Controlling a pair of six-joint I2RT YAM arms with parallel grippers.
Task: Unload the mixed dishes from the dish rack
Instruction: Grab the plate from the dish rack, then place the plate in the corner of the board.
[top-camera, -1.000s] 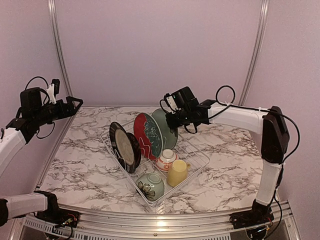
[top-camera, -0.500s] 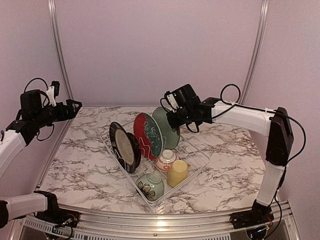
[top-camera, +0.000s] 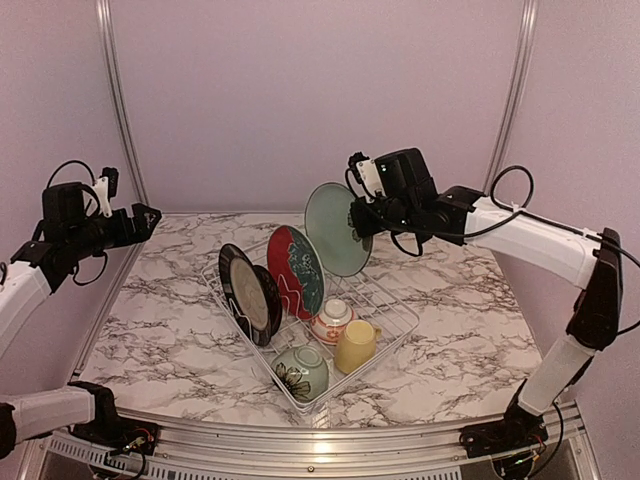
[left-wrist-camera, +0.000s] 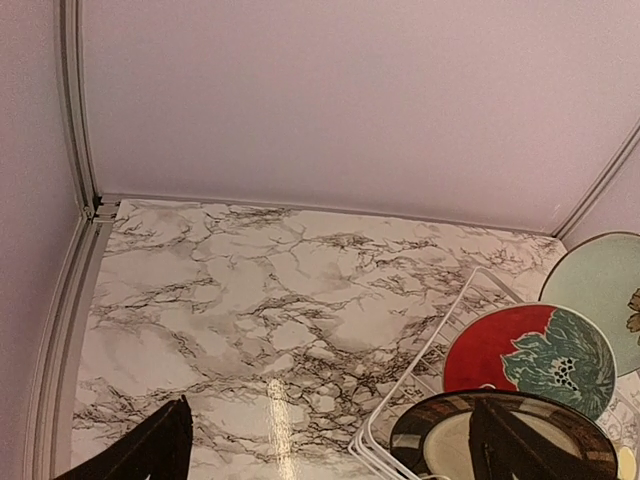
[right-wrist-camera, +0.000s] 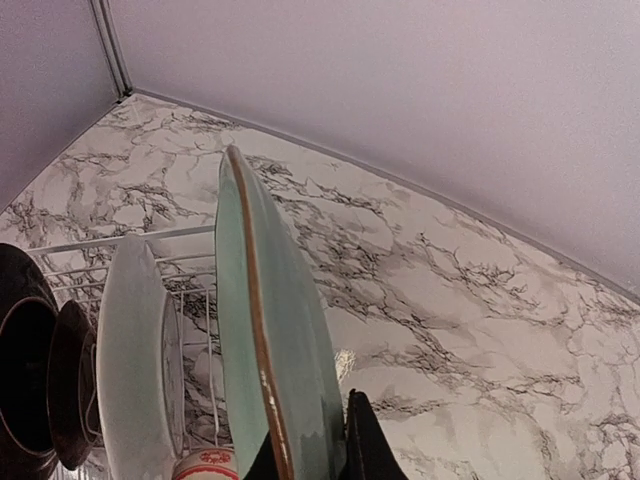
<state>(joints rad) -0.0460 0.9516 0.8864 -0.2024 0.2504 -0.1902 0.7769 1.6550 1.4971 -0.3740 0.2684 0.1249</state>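
Top external view: bench, rack centre frame. The teal plate hangs upright above the rack's far end, right tool clamped on its right rim. Set-down room looks frame right. Left tool gapes, far left.

teal flowered plate cropped right, black-rimmed plate cropped below

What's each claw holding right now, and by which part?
The right claw is shut on the round teal ceramic plate, pinching its rim on the edge facing that arm. The left claw is open and holds nothing.
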